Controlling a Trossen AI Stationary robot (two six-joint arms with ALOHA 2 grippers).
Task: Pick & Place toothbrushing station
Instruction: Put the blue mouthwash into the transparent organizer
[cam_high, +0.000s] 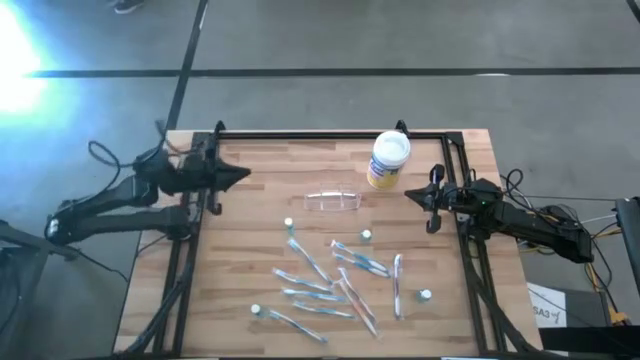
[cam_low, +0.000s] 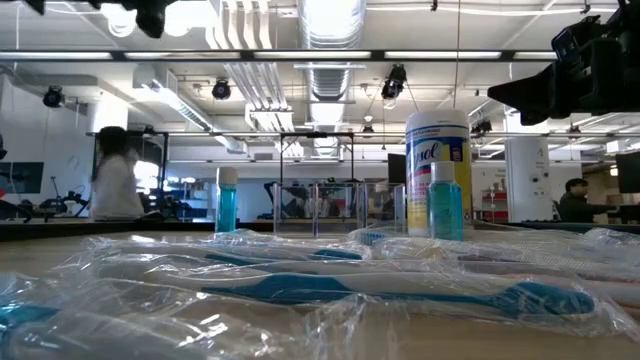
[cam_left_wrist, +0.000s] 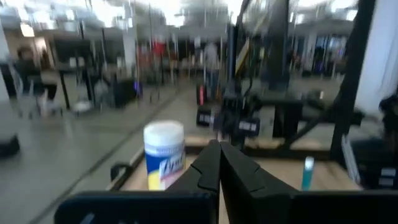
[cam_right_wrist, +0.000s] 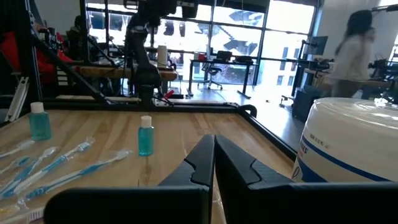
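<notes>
The toothbrushing station (cam_high: 333, 200) is a small clear plastic holder resting on its base on the wooden table, in the far middle. It shows faintly in the low view (cam_low: 335, 208). My left gripper (cam_high: 243, 176) hovers shut over the table's far left, pointing toward the right edge. My right gripper (cam_high: 409, 195) hovers shut to the right of the holder, pointing toward the left edge. In the wrist views both show shut and empty, the left gripper (cam_left_wrist: 219, 152) and the right gripper (cam_right_wrist: 214, 149). The holder lies between them, touched by neither.
A white-lidded, yellow-labelled canister (cam_high: 389, 160) stands just behind and to the right of the holder, close to my right gripper. Several wrapped blue toothbrushes (cam_high: 330, 280) and small blue bottles (cam_high: 367, 236) lie scattered over the near half. A black frame (cam_high: 330, 135) rims the table.
</notes>
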